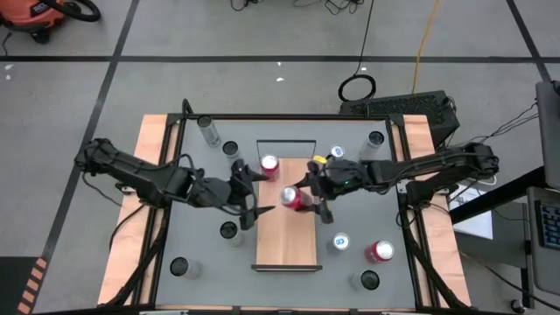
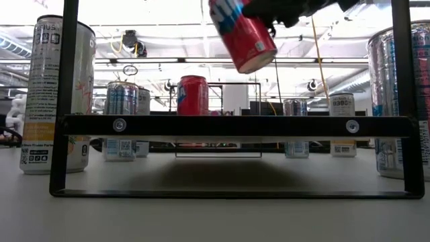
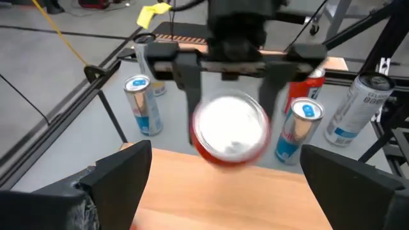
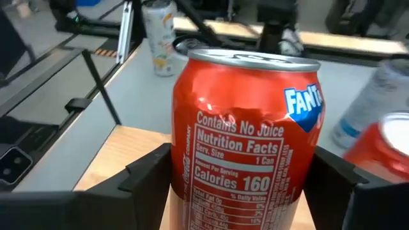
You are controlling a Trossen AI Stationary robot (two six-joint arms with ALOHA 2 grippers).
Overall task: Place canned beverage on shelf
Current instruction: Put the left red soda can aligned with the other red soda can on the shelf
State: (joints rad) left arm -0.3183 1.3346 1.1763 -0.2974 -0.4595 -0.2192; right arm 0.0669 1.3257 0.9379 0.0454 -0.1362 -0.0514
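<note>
The shelf (image 1: 284,232) is a long light-wood board in the table's middle, with its wire rail (image 1: 286,142) at the far end. One red can (image 1: 269,165) stands upright on the shelf's far part; it also shows in the low view (image 2: 193,95). My right gripper (image 1: 302,198) is shut on a second red Fanta can (image 1: 291,198) above the shelf's middle. My left gripper (image 1: 249,194) is open and empty at the shelf's left edge, facing that can (image 3: 230,131); its two fingers (image 3: 124,176) stand wide apart. My right gripper pinches the Fanta can's side wall (image 4: 192,172) between its two fingers, one on each side of the round body. The fingers (image 3: 188,80) come from the table's right side, slanting down, and lie across the can. The can (image 2: 242,33) is tilted and lifted clear above the shelf.
Several silver cans stand around the shelf: far left (image 1: 210,131), far right (image 1: 376,140), near left (image 1: 229,230), near right (image 1: 339,242). Another red can (image 1: 379,252) stands at the near right. The shelf's near half (image 1: 284,249) is bare.
</note>
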